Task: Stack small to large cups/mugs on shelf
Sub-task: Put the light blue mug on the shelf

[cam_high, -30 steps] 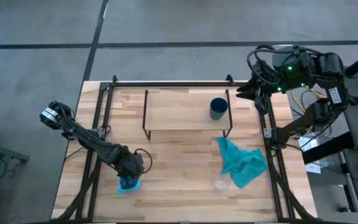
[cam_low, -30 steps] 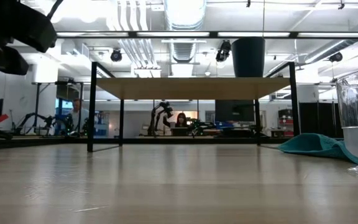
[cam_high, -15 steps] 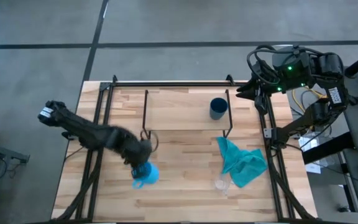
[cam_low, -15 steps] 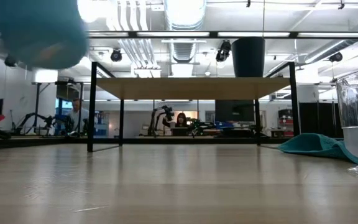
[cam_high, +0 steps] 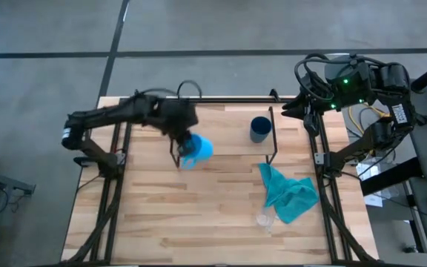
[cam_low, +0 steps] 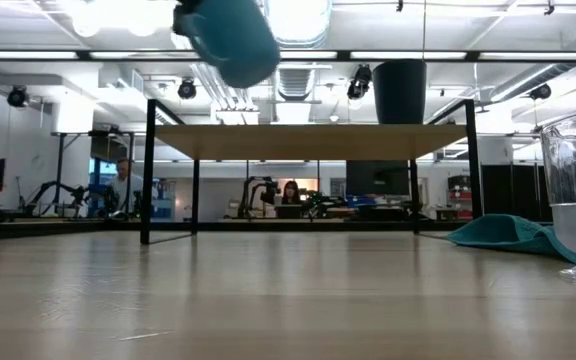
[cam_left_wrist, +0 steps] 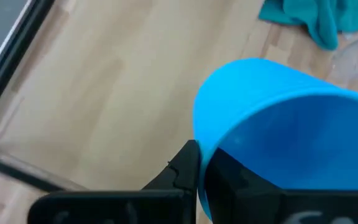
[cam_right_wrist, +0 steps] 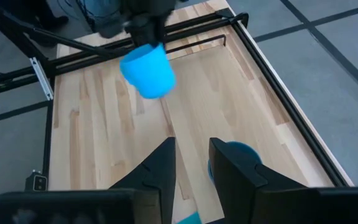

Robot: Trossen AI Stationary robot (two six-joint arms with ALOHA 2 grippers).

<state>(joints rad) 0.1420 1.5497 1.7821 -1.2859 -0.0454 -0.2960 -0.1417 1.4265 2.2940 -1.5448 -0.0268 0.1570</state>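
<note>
- I see a light wooden plank tabletop (cam_high: 213, 215) ringed by a thin black metal frame (cam_high: 199, 99), with grey concrete floor around it.
- At table level, the room behind is a bright lab with ceiling ducts, and a person (cam_low: 291, 192) sits far off.
- The low shelf of pale board on black legs (cam_high: 221, 133) stands at the tabletop's far middle; the dark navy-blue cup (cam_high: 260, 129) sits upright near its right end.
- My left gripper (cam_high: 184, 141) hangs above the shelf's left end, its fingers (cam_left_wrist: 185, 168) clamped on the rim of the bright light-blue mug (cam_high: 196, 149), which is tilted and clear of the board.
- The crumpled teal cloth (cam_high: 289, 191) lies on the near right, touching the tiny clear glass cup (cam_high: 265, 219).
- The near-left tabletop is open.
- My right gripper (cam_right_wrist: 190, 163) waits off the far right corner, fingers slightly apart, holding nothing.
</note>
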